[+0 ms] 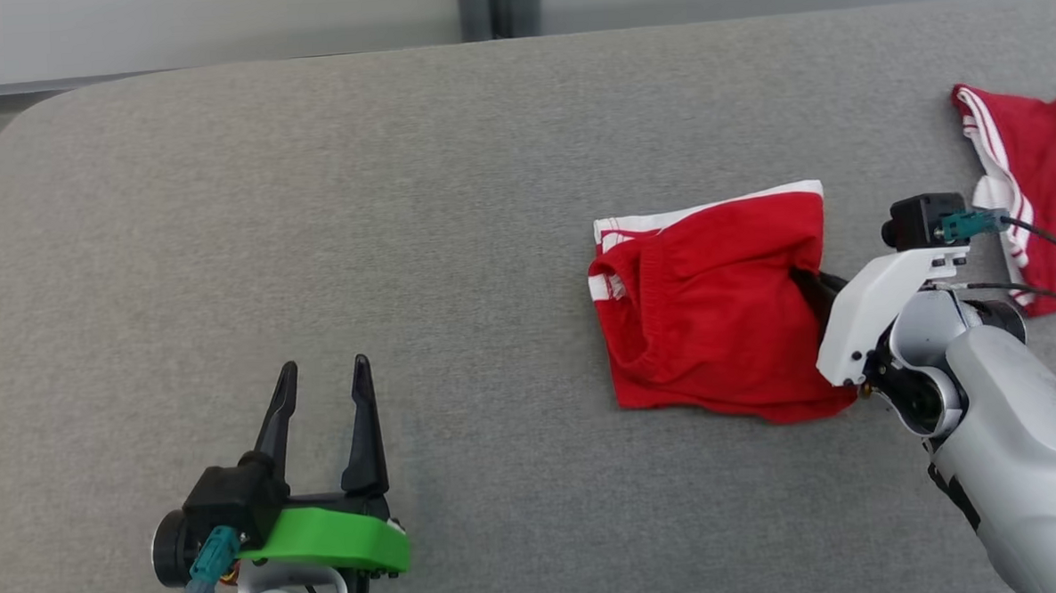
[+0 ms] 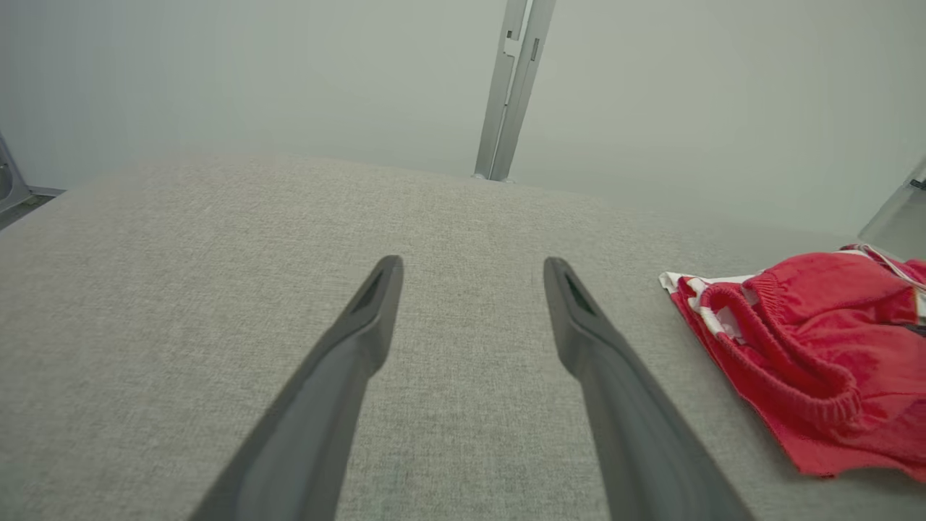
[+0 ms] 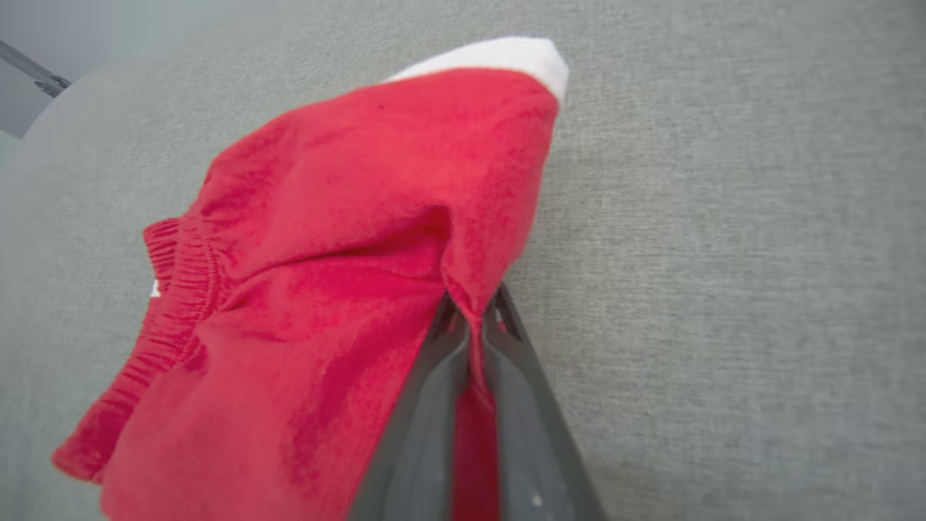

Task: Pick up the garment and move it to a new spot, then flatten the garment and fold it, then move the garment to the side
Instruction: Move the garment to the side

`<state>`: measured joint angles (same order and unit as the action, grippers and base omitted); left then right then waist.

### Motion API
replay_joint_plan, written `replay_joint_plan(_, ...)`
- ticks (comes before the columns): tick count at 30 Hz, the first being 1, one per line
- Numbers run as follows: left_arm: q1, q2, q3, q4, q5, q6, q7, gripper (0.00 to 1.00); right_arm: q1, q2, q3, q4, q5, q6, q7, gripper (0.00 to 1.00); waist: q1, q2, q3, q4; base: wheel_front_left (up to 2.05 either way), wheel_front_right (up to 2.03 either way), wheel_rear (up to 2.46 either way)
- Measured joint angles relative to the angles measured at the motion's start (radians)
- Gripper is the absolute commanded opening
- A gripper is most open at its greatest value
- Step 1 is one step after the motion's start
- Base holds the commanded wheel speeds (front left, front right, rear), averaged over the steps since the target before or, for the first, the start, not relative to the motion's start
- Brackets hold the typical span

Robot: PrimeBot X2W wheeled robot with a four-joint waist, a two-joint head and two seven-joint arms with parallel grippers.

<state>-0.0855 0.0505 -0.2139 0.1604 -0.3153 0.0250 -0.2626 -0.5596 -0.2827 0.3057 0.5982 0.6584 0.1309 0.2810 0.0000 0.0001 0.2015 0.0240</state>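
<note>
Red garment on the grey table, pinched at its 3 o'clock edge.
It lies at 3 o'clock from the head view's centre, long axis running 9 to 3, elastic waistband toward 9. The right gripper has its jaws clenched on a fold of that edge. The left gripper, at 7 o'clock, has its jaws spread wide, holding nothing. A second red garment lies at 2 o'clock.
</note>
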Motion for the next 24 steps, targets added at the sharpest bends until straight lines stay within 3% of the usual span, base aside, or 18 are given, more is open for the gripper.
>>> replay_joint_plan(16,-0.063,0.025,-0.030,0.007,0.055,-0.025,0.006,1.00,-0.051,-0.016,-0.023,-0.020,0.001,0.000,-0.045,0.00,0.0000,0.0000,0.050,-0.320,0.00,0.00,0.00)
replay_joint_plan(24,-0.085,0.026,-0.040,0.006,0.056,-0.026,0.008,1.00,-0.090,-0.013,-0.008,-0.014,-0.020,0.000,-0.061,0.00,0.0000,0.0000,0.093,-0.401,0.00,0.00,0.00)
